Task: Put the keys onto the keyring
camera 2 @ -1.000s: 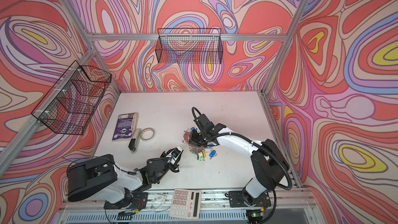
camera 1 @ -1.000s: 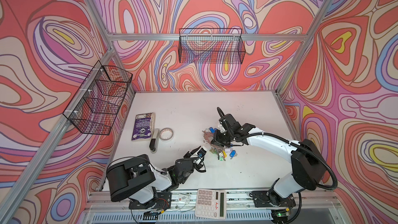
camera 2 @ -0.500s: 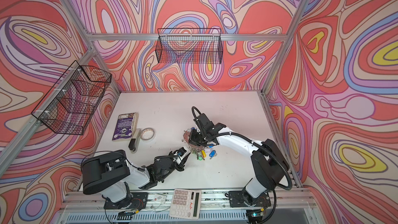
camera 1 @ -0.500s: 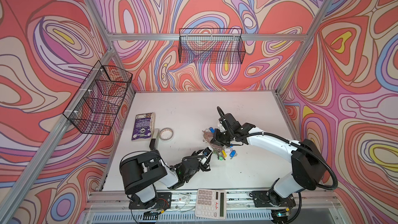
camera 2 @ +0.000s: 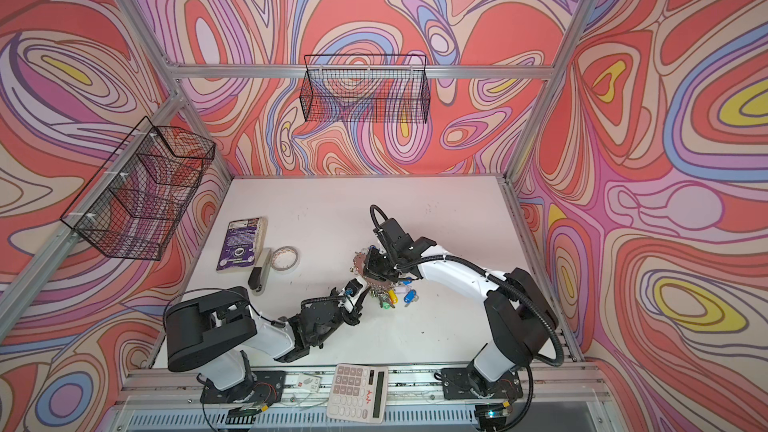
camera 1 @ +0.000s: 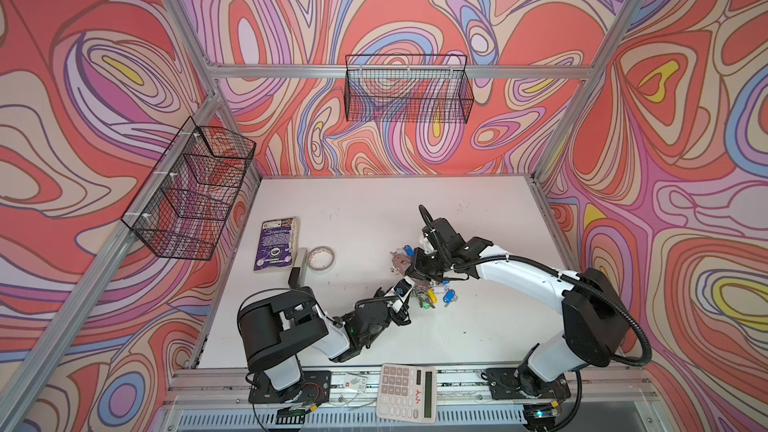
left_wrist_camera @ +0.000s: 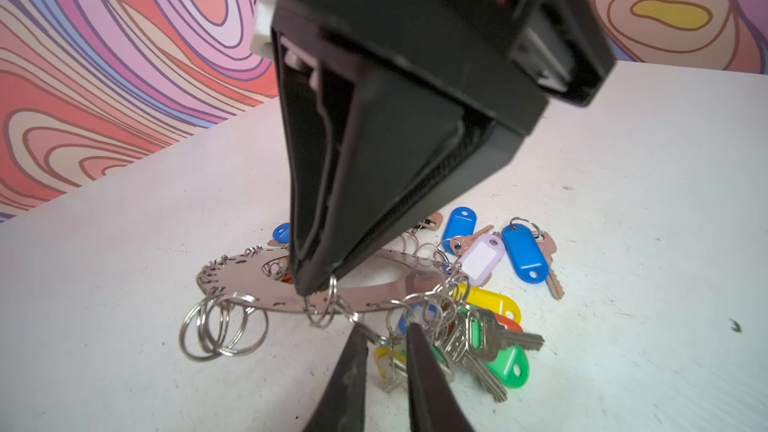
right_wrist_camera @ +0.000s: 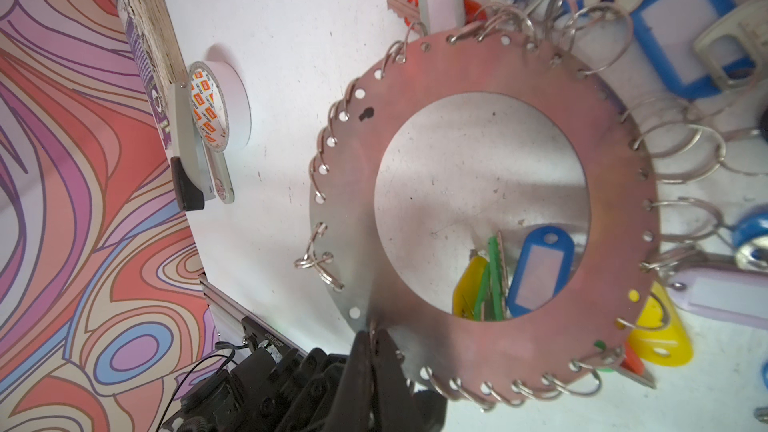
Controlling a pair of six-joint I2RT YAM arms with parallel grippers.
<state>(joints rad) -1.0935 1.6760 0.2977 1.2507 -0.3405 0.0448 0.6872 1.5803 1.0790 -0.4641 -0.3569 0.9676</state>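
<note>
Nearest, the left fingers (left_wrist_camera: 349, 371) stood narrowly apart astride a small split ring (left_wrist_camera: 390, 328) hanging from the keyring (right_wrist_camera: 615, 184); whether they gripped it could not be told. The right fingers (right_wrist_camera: 357, 367) were pinched tight on the keyring's rim, holding it off the desk (camera 1: 374, 209) near its middle, tagged keys (left_wrist_camera: 490, 338) heaped under and beside it

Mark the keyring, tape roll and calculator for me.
keyring (right_wrist_camera: 478, 66): right wrist view, on the flat metal band between hole and rim.
tape roll (right_wrist_camera: 237, 106): right wrist view, on its white outer wall.
calculator (camera 1: 395, 388): in a top view, on the keypad.
</note>
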